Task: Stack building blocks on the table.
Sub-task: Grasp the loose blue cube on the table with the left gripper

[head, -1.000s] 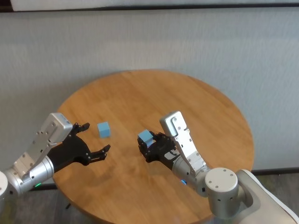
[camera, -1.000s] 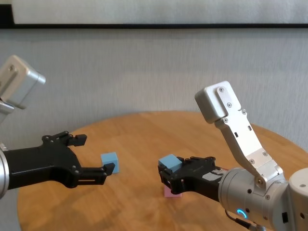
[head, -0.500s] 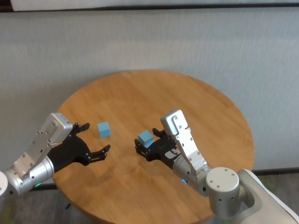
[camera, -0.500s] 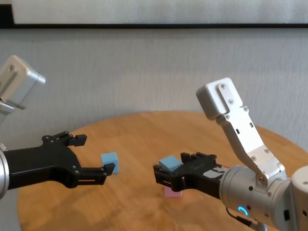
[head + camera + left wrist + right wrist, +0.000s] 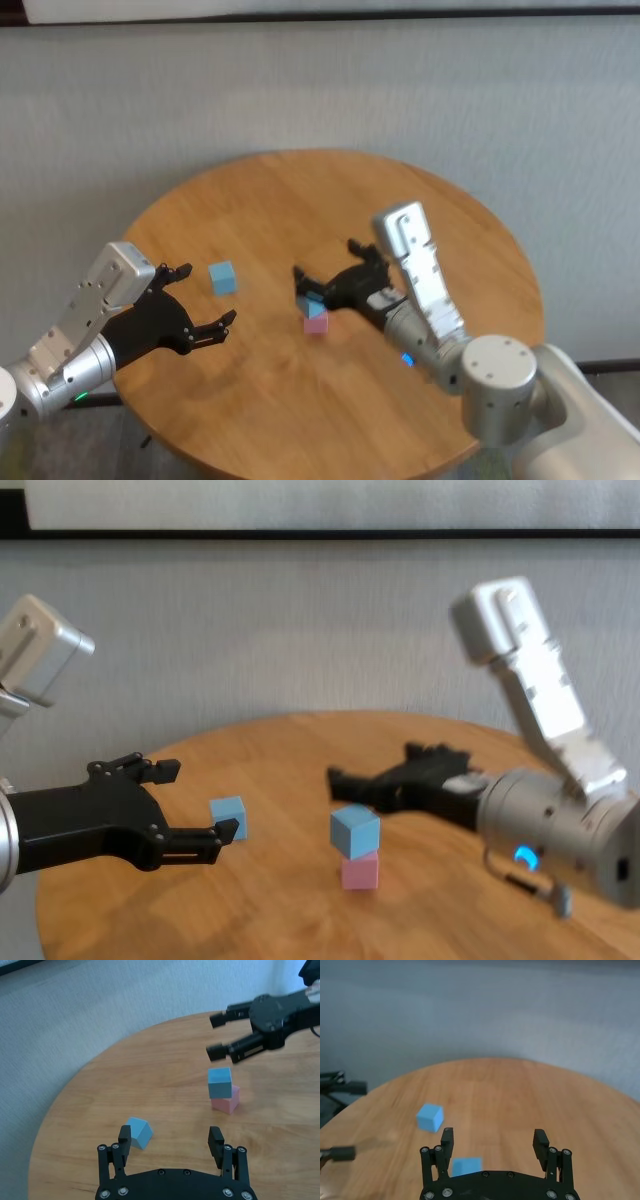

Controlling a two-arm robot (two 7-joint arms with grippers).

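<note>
I see a blue cube (image 5: 355, 831) sitting on the pink cube (image 5: 360, 871), mid-table (image 5: 450, 240), slightly toward my left of centre. Cubes, so no long axis to call. The top one is yawed relative to the pink one: in the chest view one of its vertical edges faces the camera, while the pink shows a flat face. In the left wrist view the blue (image 5: 219, 1082) overhangs the pink (image 5: 226, 1100) a little on one side. The stack stands upright.

Right gripper (image 5: 325, 262) is released, fingers spread wide, holding nothing. It hangs just above and behind the stack, not touching it. The left wrist view shows a small gap between the fingers (image 5: 345, 779) and the top cube. The right wrist view has the blue top (image 5: 466, 1165) low between its fingers.

The second blue cube (image 5: 222, 277) lies alone on the table's left part, well apart from the stack, flat on the wood, turned a bit off-square.

Left gripper (image 5: 205, 298) is open too, empty, low over the near left edge, just beside that loose cube but clear of it. In the left wrist view the cube (image 5: 138, 1133) sits by one finger.
</note>
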